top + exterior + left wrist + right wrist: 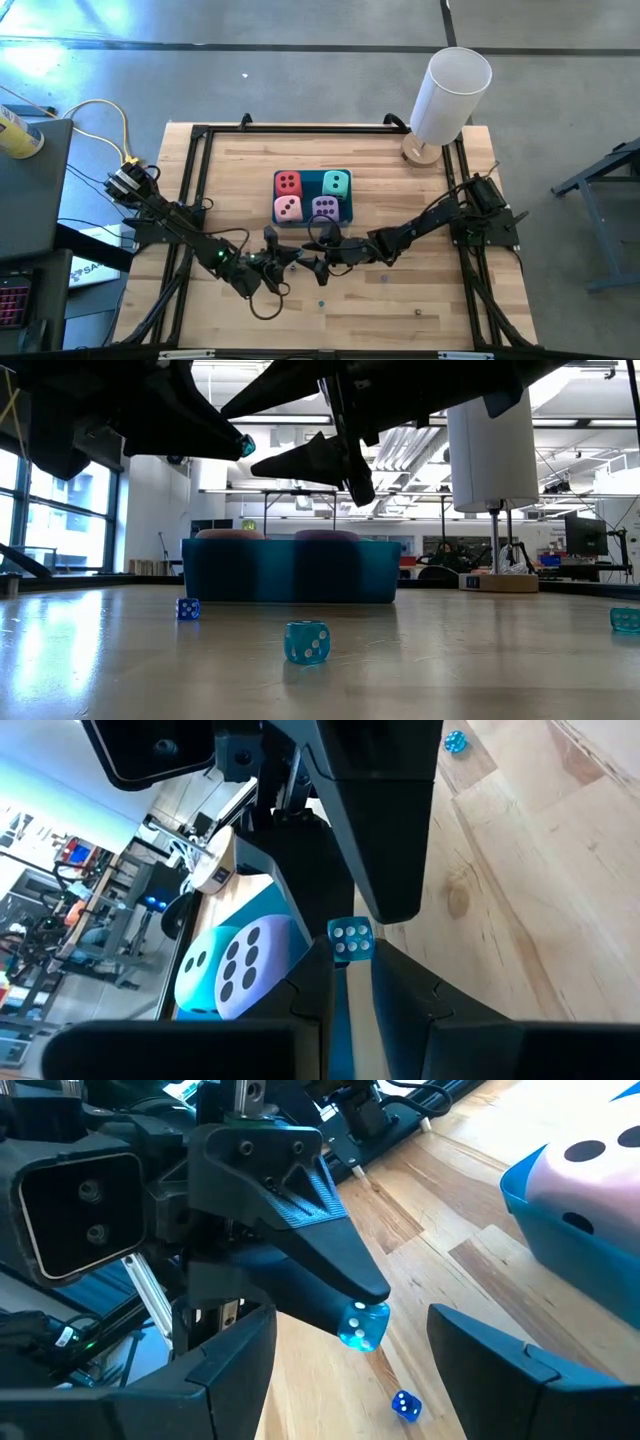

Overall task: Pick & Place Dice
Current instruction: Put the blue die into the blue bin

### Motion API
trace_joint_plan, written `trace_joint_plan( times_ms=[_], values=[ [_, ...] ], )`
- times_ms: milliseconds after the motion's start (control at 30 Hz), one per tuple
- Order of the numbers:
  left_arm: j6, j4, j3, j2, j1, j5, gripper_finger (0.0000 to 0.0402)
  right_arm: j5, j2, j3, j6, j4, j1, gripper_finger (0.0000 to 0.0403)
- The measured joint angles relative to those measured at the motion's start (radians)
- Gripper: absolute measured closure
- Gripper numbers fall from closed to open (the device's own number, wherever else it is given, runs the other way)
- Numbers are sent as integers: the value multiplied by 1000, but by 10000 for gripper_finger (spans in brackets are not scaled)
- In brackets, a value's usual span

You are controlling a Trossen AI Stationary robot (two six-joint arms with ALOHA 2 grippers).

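Flanking the blue tray (345,212): lamp (447,95), small blue die (188,609).

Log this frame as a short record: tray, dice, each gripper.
tray: blue tray, mid-table
in tray: red die, teal die, pink die, purple die
left gripper: shut on small blue die, above the table
right gripper: open, holding nothing, facing the left gripper
loose on table: small teal die, small dark-blue die
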Motion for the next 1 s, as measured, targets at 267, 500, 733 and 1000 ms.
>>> trace_joint_plan(
  times_ms=[267, 500, 733, 1000],
  values=[
    [0, -1, 0, 0, 0, 0, 354, 0, 0, 0, 0, 0, 0, 151],
    [0, -1, 0, 0, 0, 0, 354, 0, 0, 0, 0, -2, 0, 151],
    [0, -1, 0, 0, 0, 0, 354, 0, 0, 0, 0, -15, 0, 151],
    [0, -1, 0, 0, 0, 0, 354, 0, 0, 0, -1, -15, 0, 198]
  ],
)
